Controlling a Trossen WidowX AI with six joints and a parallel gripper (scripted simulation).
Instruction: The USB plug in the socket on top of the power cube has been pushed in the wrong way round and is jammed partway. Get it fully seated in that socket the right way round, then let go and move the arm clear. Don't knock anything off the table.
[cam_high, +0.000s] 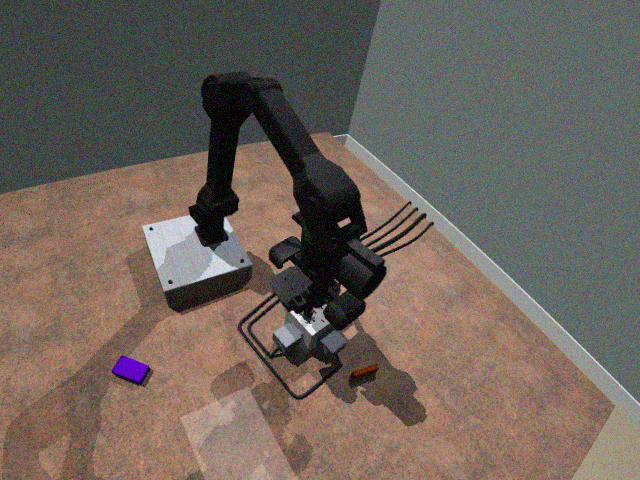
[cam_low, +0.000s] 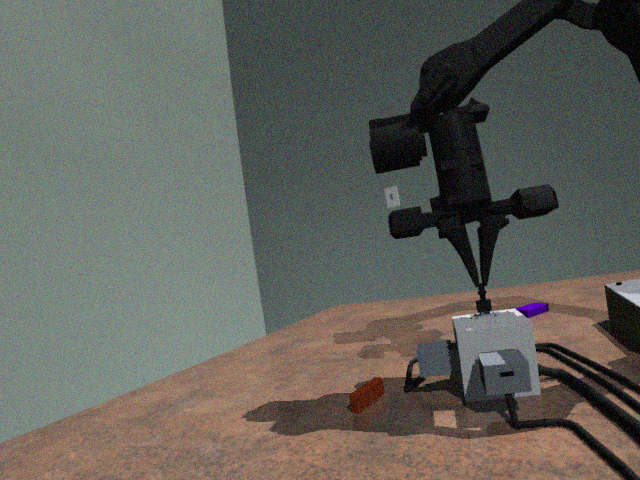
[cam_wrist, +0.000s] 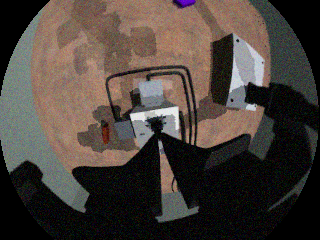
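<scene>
The power cube (cam_low: 496, 335) (cam_wrist: 142, 117) stands on the table with its pale top face up. The small dark USB plug (cam_low: 483, 305) (cam_wrist: 158, 122) stands upright at the cube's top. Its body sits right at the top face, and no metal shows below it in the exterior view. My gripper (cam_low: 481, 286) (cam_wrist: 159, 136) is above the cube, pointing down, shut on the thin upper end of the plug. How deep the plug sits and which way round it is cannot be made out. In the top view the arm mostly hides the plug.
Grey adapters (cam_high: 286, 336) (cam_low: 434, 359) (cam_wrist: 125, 130) stick out of the cube's sides, with black cables (cam_high: 268, 364) (cam_low: 594, 395) looping around it. An orange-red block (cam_high: 364, 371) (cam_low: 367, 395) (cam_wrist: 105, 133) lies nearby. A purple block (cam_high: 130, 369) (cam_low: 533, 310) lies farther off. The arm's metal base box (cam_high: 180, 263) is behind.
</scene>
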